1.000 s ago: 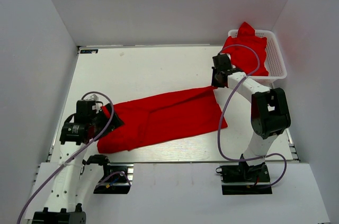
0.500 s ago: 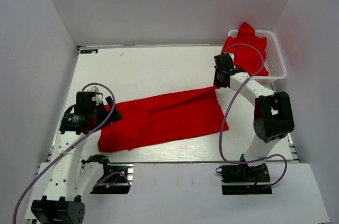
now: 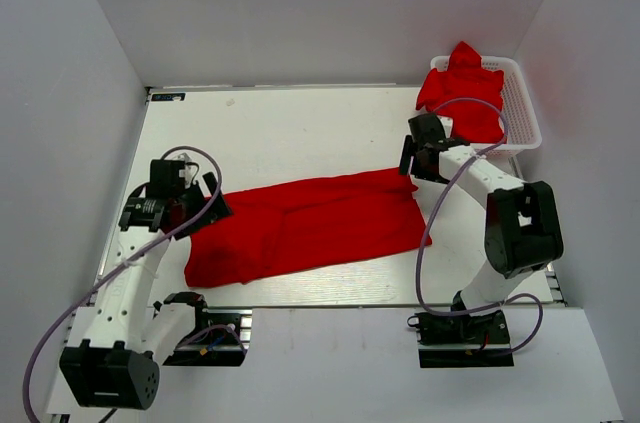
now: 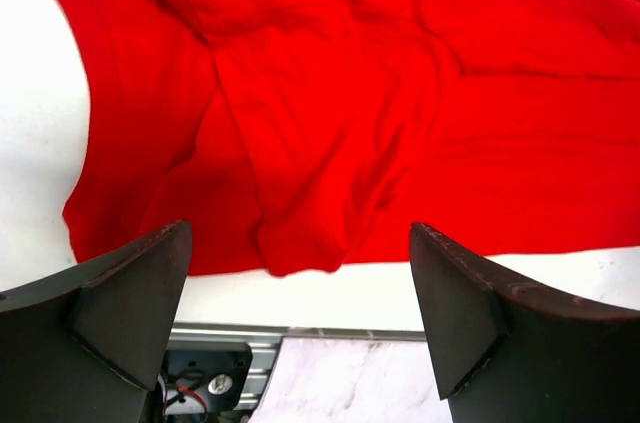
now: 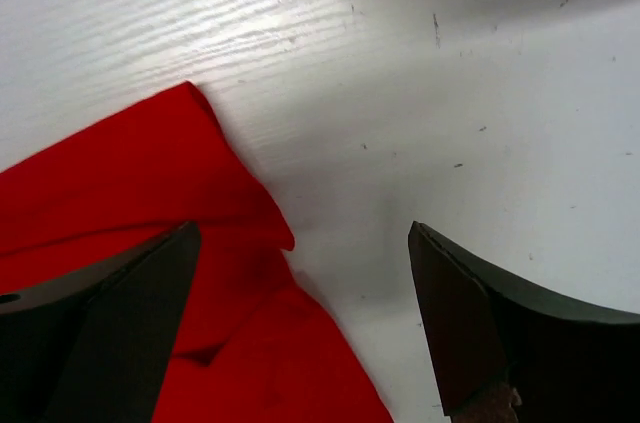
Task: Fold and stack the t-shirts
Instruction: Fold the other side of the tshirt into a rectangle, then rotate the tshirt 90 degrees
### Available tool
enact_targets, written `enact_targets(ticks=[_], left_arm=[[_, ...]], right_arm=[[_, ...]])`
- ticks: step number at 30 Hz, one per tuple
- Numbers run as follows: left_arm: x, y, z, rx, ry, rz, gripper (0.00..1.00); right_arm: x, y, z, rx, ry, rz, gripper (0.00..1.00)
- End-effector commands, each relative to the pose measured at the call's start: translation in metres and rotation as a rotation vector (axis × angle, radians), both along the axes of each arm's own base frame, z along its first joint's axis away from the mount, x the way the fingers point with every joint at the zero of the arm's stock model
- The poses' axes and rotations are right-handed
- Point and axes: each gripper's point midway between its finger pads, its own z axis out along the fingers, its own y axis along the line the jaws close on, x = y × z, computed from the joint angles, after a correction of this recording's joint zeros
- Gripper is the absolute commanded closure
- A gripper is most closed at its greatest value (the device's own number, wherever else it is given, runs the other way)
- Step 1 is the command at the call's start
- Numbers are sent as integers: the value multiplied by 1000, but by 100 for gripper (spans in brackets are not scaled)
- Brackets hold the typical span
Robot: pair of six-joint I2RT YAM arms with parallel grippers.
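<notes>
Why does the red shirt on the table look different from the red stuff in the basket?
The shirt on the table is spread out long and fairly flat; the shirts in the basket are bunched in a heap. The shirt on the table lies on the white table; the heap sits inside the white basket. Both are plain bright red.

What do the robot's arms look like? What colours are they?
The left arm and the right arm are white, with chunky black joints and black bases. A thin purple cable loops along each one. The left end effector and the right end effector each have two dark, wedge-shaped fingers.
</notes>
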Motion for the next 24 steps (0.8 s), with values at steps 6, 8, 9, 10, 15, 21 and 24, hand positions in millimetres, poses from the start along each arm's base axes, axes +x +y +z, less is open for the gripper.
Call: enact_targets(ticks=[6, 8, 9, 10, 15, 21, 24], left_arm=[[52, -19, -35, -77, 2, -50, 0], [63, -23, -42, -97, 1, -49, 0], [67, -25, -52, -104, 21, -53, 0], [77, -26, -52, -112, -11, -45, 0], [103, -31, -63, -136, -54, -47, 0], [107, -30, -111, -160, 80, -17, 0], [99, -19, -133, -106, 180, 30, 0]], right_arm=[[24, 48, 44, 183, -144, 221, 10], [25, 72, 43, 288, -140, 297, 10], [27, 77, 39, 308, -136, 316, 10], [30, 82, 39, 322, -144, 328, 10], [28, 109, 11, 439, -40, 394, 10], [18, 93, -25, 411, 40, 289, 10], [23, 78, -41, 367, 57, 218, 10]])
